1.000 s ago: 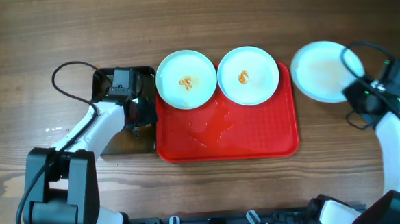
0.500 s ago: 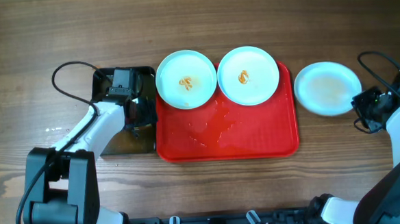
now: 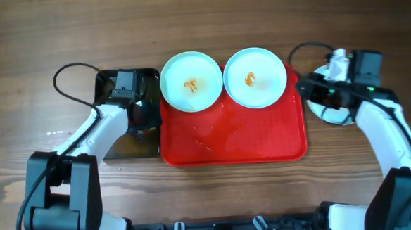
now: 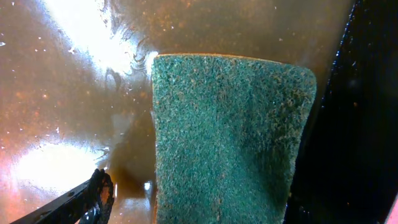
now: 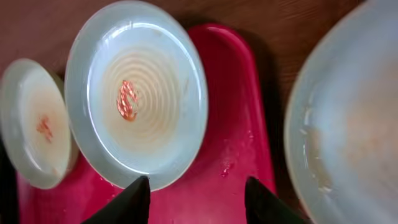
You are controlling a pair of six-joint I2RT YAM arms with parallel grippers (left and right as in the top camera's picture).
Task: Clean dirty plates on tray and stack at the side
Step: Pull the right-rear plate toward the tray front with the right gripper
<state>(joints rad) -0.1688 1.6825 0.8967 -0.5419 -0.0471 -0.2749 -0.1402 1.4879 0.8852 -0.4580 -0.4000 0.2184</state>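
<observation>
Now: right gripper (image 5: 199, 193) hung over the tray (image 5: 230, 155), fingers spread, nothing between them.

Counted 3 plates. 1st (image 5: 137, 118) lay on the tray just ahead of the fingertips, orange smear at centre. 2nd (image 5: 34, 130), also smeared, sat beyond it to the fingers' left, rims touching or overlapping, could not tell which. 3rd (image 5: 348, 124) lay off the tray, close on the fingers' right, no orange seen.

Judged the plates stiff, light, glossy and probably slick when wet, breakable if dropped. The shallow rim was the only hold, so pinch the near edge.

Left gripper (image 3: 143, 115) sat over the black tray (image 3: 126, 149). 1 sponge (image 4: 230, 137) lay right before it in brown water. Only 1 finger (image 4: 93, 193) showed, so its state could not be told.

Also counted: 2 trays.
</observation>
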